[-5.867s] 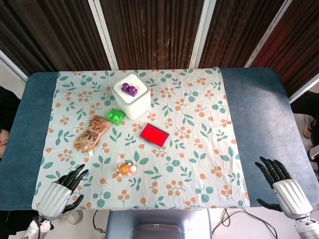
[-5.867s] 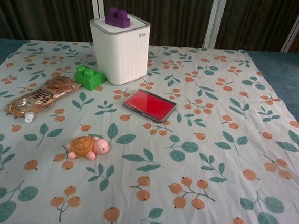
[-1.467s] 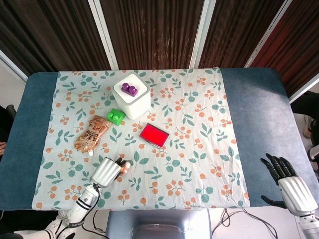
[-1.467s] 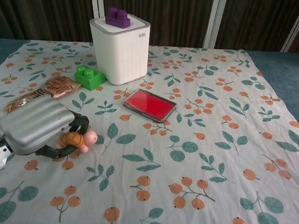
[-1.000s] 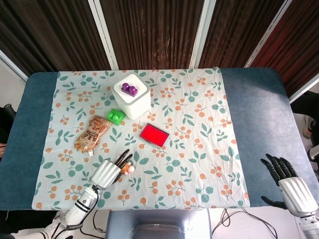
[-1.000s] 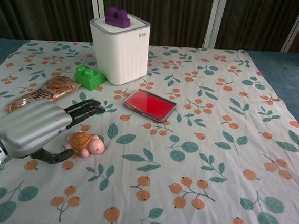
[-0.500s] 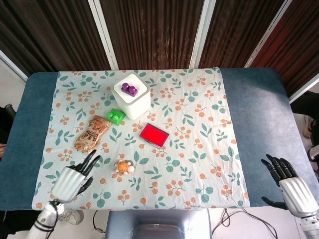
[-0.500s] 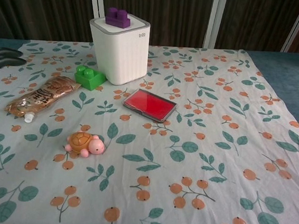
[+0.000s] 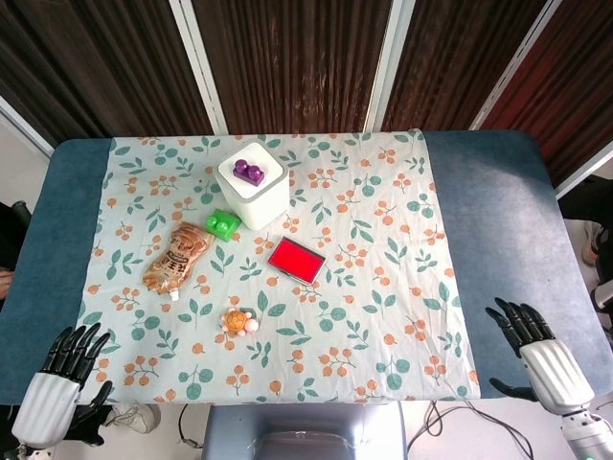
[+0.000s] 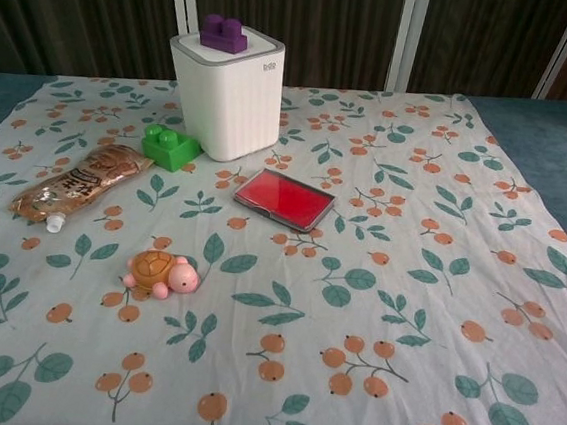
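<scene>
On the blue worktop (image 9: 498,220) lies a flowered cloth (image 9: 383,278), its right half bare. The white box (image 9: 254,185) carries a purple block (image 9: 249,172). Both hands are over the worktop's near corners, holding nothing, fingers spread: left hand (image 9: 59,388), right hand (image 9: 534,362). The snack packet lies nearest the left hand, well apart.

Lighting even and bright in both views; shadows soft, falling close beneath objects. No glare noted. Focus sharp throughout. Dark upper background underexposed. Slight wide-angle stretching at chest-view frame edges.
</scene>
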{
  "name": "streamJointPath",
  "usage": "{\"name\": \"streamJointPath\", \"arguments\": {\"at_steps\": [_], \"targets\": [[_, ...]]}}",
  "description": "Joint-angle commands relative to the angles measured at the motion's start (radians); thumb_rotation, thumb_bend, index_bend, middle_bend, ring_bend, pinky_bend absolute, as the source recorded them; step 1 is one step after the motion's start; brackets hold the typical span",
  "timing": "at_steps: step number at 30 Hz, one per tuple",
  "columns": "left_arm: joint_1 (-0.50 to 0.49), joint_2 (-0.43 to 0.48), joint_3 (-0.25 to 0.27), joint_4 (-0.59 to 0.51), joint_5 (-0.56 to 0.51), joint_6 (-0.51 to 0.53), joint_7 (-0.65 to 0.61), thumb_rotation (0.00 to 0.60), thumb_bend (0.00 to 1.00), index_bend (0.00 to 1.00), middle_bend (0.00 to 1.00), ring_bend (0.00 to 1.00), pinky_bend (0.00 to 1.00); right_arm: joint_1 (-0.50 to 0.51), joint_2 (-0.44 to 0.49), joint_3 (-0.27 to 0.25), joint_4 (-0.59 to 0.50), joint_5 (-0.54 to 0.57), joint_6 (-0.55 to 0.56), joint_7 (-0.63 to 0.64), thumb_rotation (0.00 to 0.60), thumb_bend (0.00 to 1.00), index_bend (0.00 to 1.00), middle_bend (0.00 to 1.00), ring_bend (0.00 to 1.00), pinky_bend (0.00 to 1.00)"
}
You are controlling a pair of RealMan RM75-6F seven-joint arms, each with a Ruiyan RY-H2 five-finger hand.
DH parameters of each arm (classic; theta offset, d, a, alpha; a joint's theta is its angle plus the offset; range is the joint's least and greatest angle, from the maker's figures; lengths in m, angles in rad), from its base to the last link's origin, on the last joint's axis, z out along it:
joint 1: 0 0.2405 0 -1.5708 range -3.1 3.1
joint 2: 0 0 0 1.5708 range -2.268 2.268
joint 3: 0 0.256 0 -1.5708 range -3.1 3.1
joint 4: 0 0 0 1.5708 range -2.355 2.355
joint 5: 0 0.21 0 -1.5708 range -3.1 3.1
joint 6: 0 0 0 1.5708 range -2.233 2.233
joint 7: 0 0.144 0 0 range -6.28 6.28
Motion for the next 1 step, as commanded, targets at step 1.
{"name": "streamJointPath", "arguments": {"at_steps": [1], "targets": [[0.01, 0.016, -0.006, -0.019, -0.001, -0.021, 0.009, 0.6, 0.33, 0.0, 0.0, 0.0, 0.07, 0.001, -0.003, 0.002, 0.0, 0.008, -0.006, -0.006, 0.6, 0.18, 0.0, 0.0, 0.0, 0.0]]}}
